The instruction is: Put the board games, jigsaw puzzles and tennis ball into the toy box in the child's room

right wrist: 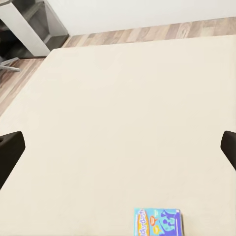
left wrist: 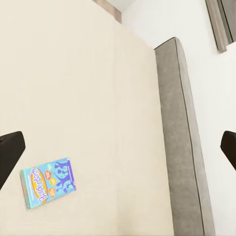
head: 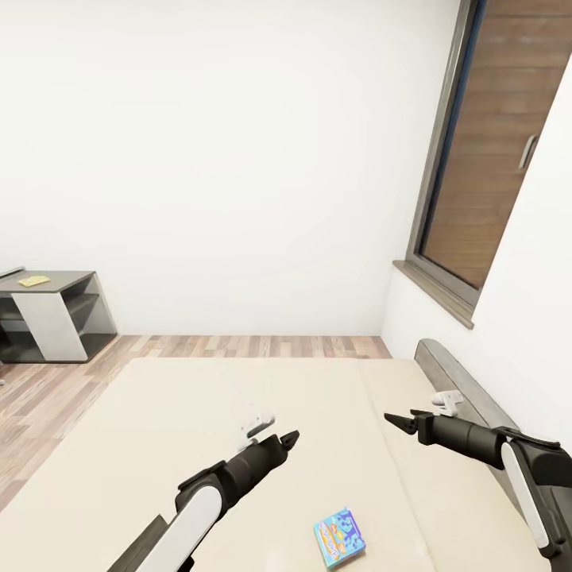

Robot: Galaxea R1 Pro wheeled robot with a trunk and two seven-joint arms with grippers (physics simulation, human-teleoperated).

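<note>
Both hands hang over the bed with fingers spread wide and nothing held: the left hand [head: 287,439] at mid-mattress, the right hand [head: 400,421] nearer the grey headboard [head: 461,377], with a gap of bare mattress between the 2. Below and between them, at the near edge of the head view, 1 board game [head: 340,538], the mostly blue box with cartoon print, lies flat on the beige bed [head: 159,429], touching neither hand; both wrist cameras catch it too, off to one side of the open fingers [left wrist: 49,182] [right wrist: 157,222]. Beyond the bed runs a strip of wood-plank floor [head: 48,389] to a white wall, with a dark-framed window [head: 477,159] on the right and, far left, the end of the grey worktop [head: 56,280] carrying a small yellowish flat item, too small to identify. The step in hand looks to be picking up this box. Judged from its thin, flat lie on a soft surface, the nearer hand would do well to draw back toward the robot, centre over the box, align the fingers across its short side and press slightly into the mattress to get under the edges.
</note>
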